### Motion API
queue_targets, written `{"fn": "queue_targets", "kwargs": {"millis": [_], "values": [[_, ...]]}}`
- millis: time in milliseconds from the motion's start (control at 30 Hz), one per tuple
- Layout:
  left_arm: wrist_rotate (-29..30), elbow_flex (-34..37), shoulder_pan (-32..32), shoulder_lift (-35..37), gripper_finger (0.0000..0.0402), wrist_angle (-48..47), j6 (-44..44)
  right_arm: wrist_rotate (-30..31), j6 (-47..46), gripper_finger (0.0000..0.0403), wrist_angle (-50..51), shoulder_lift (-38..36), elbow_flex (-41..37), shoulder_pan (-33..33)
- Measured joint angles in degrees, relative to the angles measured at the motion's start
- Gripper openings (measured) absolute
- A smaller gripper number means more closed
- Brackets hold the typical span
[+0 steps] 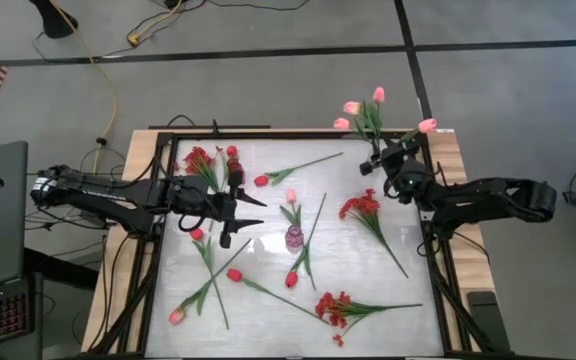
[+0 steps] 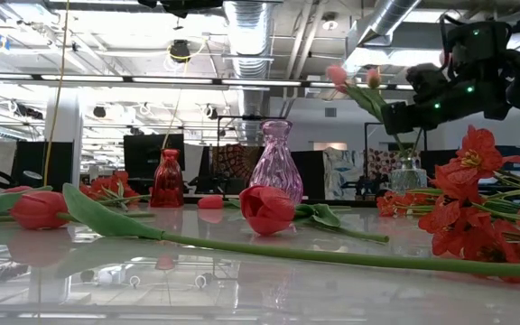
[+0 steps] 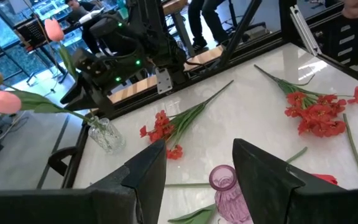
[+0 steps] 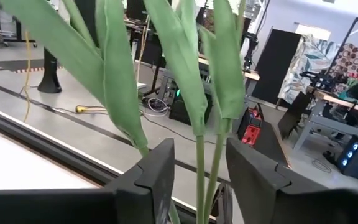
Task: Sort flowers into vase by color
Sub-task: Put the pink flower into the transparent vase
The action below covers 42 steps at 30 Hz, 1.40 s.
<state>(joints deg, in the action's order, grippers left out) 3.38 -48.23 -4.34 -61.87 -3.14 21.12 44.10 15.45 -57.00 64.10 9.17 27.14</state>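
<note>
Smooth green stems point(image 4: 199, 168) between parted right pincer point(image 4: 199, 177) fingers.

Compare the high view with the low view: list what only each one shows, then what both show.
Only the high view: the left end effector over the table's middle.
Only the low view: the room behind, with ceiling ducts.
Both: the purple vase, the red vase, and the right end effector at the pink tulips' stems.

Grey floor point(image 1: 268, 90), yellow cable point(image 1: 103, 75); exposed ceiling ducts point(image 2: 251, 27), strip lights overhead.
</note>
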Motion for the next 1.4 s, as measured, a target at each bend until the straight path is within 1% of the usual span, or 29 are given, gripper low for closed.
{"fn": "queue_targets", "kwargs": {"millis": [167, 333, 467, 600, 700, 867, 1000, 1267, 1400], "values": [[0.0, 0.0, 0.0, 0.0, 0.0174, 0.0, -0.4, 4.5, 3.5, 0.0206, 1.3, 0.0, 1.2, -1.9], [0.0, 0.0, 0.0, 0.0, 0.0174, 0.0, -0.4, 7.1, 8.4, 0.0233, 9.0, -0.5, 4.7, -4.9], [0.0, 0.0, 0.0, 0.0, 0.0174, -0.2, -0.4, 7.5, 12.0, 0.0239, 17.8, -0.5, 8.3, -7.6], [0.0, 0.0, 0.0, 0.0, 0.0174, -0.8, -0.4, 9.3, 12.0, 0.0240, 31.0, -0.5, 13.2, -9.6], [0.0, 0.0, 0.0, 0.0, 0.0174, -1.0, -0.4, 10.4, 10.4, 0.0240, 40.4, -0.5, 16.4, -10.8], [0.0, 0.0, 0.0, 0.0, 0.0174, -1.7, -0.5, 10.5, 4.3, 0.0240, 48.4, -0.5, 18.1, -10.4], [0.0, 0.0, 0.0, 0.0, 0.0174, -2.0, -0.5, 10.5, -0.2, 0.0240, 51.3, -0.5, 18.1, -9.1], [0.0, 0.0, 0.0, 0.0, 0.0174, -2.0, -0.5, 10.4, -4.9, 0.0240, 52.8, -0.5, 18.1, -6.6], [0.0, 0.0, 0.0, 0.0, 0.0174, -2.0, -0.5, 10.1, -8.6, 0.0240, 55.5, -0.5, 18.1, -4.9]]}}
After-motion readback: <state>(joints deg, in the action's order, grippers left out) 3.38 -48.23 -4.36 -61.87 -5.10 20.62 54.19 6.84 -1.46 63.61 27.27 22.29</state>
